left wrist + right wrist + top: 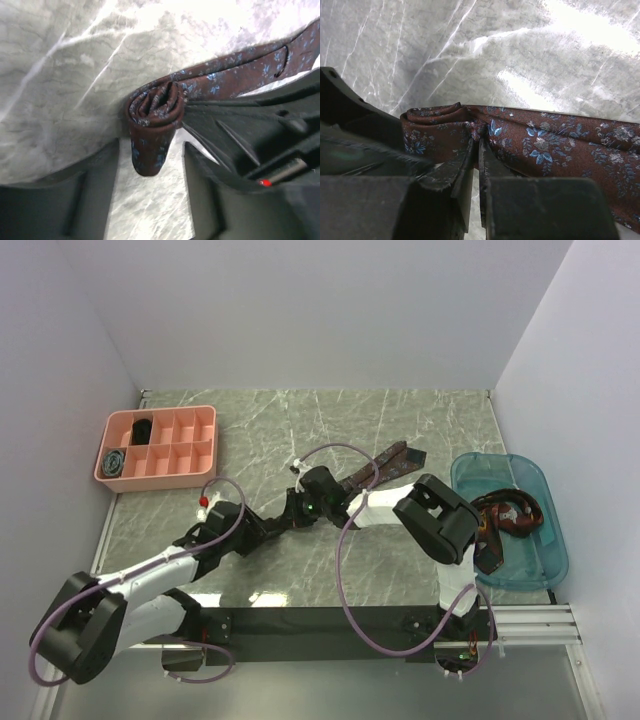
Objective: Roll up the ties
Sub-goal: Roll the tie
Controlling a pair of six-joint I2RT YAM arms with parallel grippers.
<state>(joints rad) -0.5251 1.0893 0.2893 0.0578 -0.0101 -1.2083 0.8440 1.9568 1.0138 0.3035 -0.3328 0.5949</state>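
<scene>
right pincer [476, 145] clenched on maroon tie [560, 145] just beside its coil [155, 105]; left pincer [150, 150] released, straddling the coil

Tie [555, 145]: woven cloth, maroon with a blue floral pattern, fine weave, faint sheen.
Table [300, 420]: grey-green marble-look top, smooth and polished; light is reflected in bright patches.
Divided tray [160, 411]: pink plastic, matt.
Bin [520, 565]: blue translucent plastic, glossy.
Left gripper [150, 155] and right gripper [476, 165]: black plastic, matt, slightly grainy.
Cables [340, 570]: covered in a smooth purple sheath.
Rail [530, 625]: bare silver metal, dull finish.
Walls [320, 310]: white, matt, unmarked.
</scene>
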